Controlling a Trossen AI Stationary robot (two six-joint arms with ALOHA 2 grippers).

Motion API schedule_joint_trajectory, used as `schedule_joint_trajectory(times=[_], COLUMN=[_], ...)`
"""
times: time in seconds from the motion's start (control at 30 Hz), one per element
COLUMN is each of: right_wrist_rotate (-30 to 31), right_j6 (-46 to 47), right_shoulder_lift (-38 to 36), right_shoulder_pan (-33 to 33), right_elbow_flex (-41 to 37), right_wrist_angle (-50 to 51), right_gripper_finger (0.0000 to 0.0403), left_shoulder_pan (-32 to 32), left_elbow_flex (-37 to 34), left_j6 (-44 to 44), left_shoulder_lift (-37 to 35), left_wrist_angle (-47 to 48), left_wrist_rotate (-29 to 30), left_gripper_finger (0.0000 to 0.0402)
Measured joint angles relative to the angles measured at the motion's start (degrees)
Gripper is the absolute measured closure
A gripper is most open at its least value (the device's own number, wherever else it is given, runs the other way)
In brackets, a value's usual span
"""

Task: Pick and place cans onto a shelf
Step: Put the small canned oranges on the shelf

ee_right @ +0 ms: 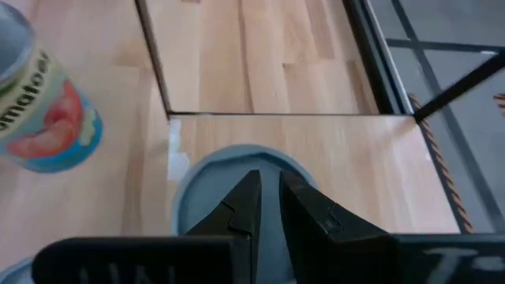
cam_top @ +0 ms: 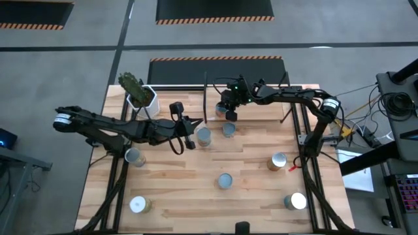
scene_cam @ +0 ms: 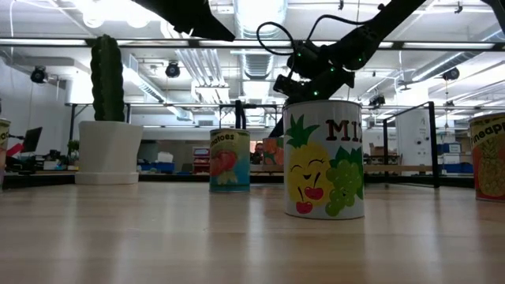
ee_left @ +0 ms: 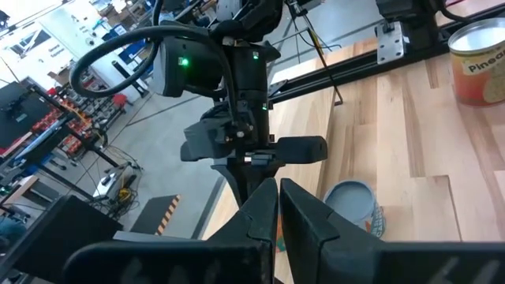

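My right gripper (ee_right: 268, 177) is shut, with only a thin gap between its fingertips. It points down at a slant over the blue-grey top of a can (ee_right: 213, 181). That can stands on the light-wood shelf (ee_right: 355, 158) by its left near corner, under the gripper (cam_top: 228, 116) in the high view. My left gripper (cam_top: 191, 140) is shut and held above the table. It is just left of a tomato can (cam_top: 204, 136), and in its wrist view its fingers (ee_left: 278, 189) face the right gripper. Another can (cam_top: 228, 129) stands on the table before the shelf. My right gripper has its shut fingertips over the can's top (ee_right: 229, 162), coming from above at a slant. I cannot tell whether they touch the lid. The can stands upright on the shelf board.
Several more cans stand about the table: (cam_top: 134, 156), (cam_top: 125, 211), (cam_top: 215, 182), (cam_top: 279, 161), (cam_top: 289, 181). A white pot with a cactus (cam_top: 142, 98) stands at the far left. Thin black shelf posts (cam_top: 206, 98) rise beside the right gripper. The rest of the shelf board (cam_top: 261, 111) is bare.
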State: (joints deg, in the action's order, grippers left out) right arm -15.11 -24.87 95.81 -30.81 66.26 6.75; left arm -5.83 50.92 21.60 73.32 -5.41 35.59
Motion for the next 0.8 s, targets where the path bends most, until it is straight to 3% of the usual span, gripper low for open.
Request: schedule_joint_trajectory(times=[0.3, 0.53, 0.8], right_wrist_rotate=[5.4, 13.5, 14.2], right_j6=[4.1, 11.8, 19.3], right_shoulder_lift=[0.0, -0.5, -5.2], right_shoulder_pan=[-0.2, -0.2, -0.2], right_elbow_flex=[0.0, 0.0, -0.1], right_wrist_angle=[0.7, 3.3, 8.0], right_gripper_finger=[0.0365, 0.0365, 0.0365], left_shoulder_pan=[0.0, 0.0, 0.0], left_elbow_flex=[0.0, 0.0, 0.0], left_j6=[-0.6, -1.3, -2.6], left_shoulder_lift=[0.0, 0.0, 0.0], left_wrist_angle=[0.0, 0.0, 0.5], left_wrist_rotate=[0.0, 0.0, 0.0], left_gripper_finger=[0.0402, 0.0402, 0.0402])
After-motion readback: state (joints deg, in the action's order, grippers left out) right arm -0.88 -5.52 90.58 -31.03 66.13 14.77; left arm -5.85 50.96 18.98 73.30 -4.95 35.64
